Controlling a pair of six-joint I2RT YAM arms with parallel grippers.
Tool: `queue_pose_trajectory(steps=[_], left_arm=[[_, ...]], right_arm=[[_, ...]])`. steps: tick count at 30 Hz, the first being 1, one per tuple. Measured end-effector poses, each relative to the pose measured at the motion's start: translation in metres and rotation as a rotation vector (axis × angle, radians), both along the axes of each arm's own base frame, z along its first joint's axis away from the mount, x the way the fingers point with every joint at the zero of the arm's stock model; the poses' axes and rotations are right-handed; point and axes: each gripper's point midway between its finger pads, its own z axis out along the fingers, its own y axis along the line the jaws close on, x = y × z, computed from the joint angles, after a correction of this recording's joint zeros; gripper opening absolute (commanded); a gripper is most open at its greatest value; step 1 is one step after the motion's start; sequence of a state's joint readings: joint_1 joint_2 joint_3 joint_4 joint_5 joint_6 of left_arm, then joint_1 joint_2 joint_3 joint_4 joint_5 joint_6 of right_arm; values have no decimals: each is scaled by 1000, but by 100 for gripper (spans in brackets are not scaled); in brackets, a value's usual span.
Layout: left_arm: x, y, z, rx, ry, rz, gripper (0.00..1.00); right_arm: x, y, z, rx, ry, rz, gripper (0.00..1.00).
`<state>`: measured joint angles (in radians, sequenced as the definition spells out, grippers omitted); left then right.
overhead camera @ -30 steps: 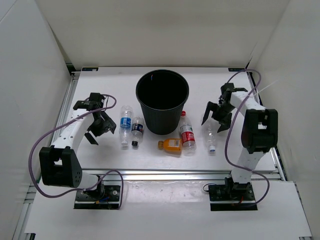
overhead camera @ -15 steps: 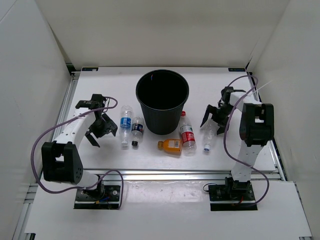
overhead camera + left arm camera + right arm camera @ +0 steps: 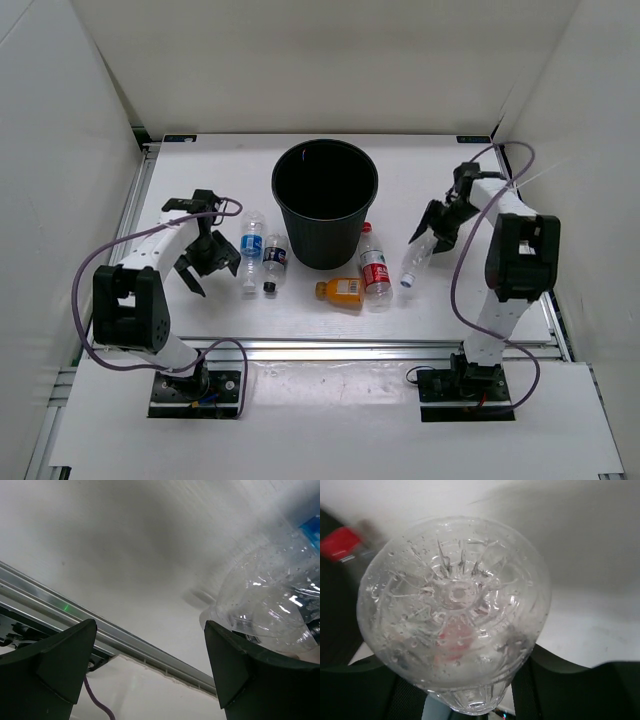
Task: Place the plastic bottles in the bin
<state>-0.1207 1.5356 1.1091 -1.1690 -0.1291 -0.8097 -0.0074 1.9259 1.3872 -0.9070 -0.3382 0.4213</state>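
The black bin [image 3: 325, 205] stands upright at mid-table. My right gripper [image 3: 440, 226] is shut on a clear unlabelled bottle [image 3: 417, 260], which slants with its cap toward the near left. In the right wrist view the bottle's base [image 3: 455, 605] fills the frame above my right gripper [image 3: 460, 690]. A red-label bottle [image 3: 374, 266] and an orange bottle [image 3: 343, 291] lie in front of the bin. Left of the bin lie a blue-label bottle [image 3: 251, 248] and a dark-label bottle [image 3: 274, 262]. My left gripper [image 3: 206, 258] is open beside the blue-label bottle [image 3: 272, 605], nothing between its fingers [image 3: 60, 657].
White walls close in the table on three sides. An aluminium rail [image 3: 350, 348] runs along the near edge, also seen in the left wrist view [image 3: 125, 640]. Purple cables loop off both arms. A red cap [image 3: 339, 542] shows blurred at the right wrist view's upper left.
My right gripper has closed on the clear bottle and drawn its base up, so the bottle now slants toward the near left. The left gripper has edged closer to the blue-label bottle, still open.
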Motion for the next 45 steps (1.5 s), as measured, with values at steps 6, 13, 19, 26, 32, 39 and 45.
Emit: queue_pose_trajectory(steps=[6, 13, 19, 26, 32, 39, 45], left_arm=[[16, -9, 1, -21, -41, -20, 100], [41, -24, 3, -87, -102, -35, 100], [48, -41, -2, -147, -105, -82, 100], [63, -55, 5, -201, -163, -132, 100], [73, -62, 10, -232, -205, -179, 100], [80, -64, -10, -235, -188, -223, 100], [74, -62, -39, -223, -118, -228, 91]], right_arm=[[66, 13, 167, 104, -409, -77, 41], [91, 49, 363, 319, -913, -5, 49], [97, 134, 364, 429, -941, 185, 63], [88, 205, 302, 440, -802, 349, 100], [76, 188, 335, 387, -914, 349, 100], [36, 147, 412, 406, -1105, 328, 100], [25, 145, 414, 435, -1094, 347, 100]])
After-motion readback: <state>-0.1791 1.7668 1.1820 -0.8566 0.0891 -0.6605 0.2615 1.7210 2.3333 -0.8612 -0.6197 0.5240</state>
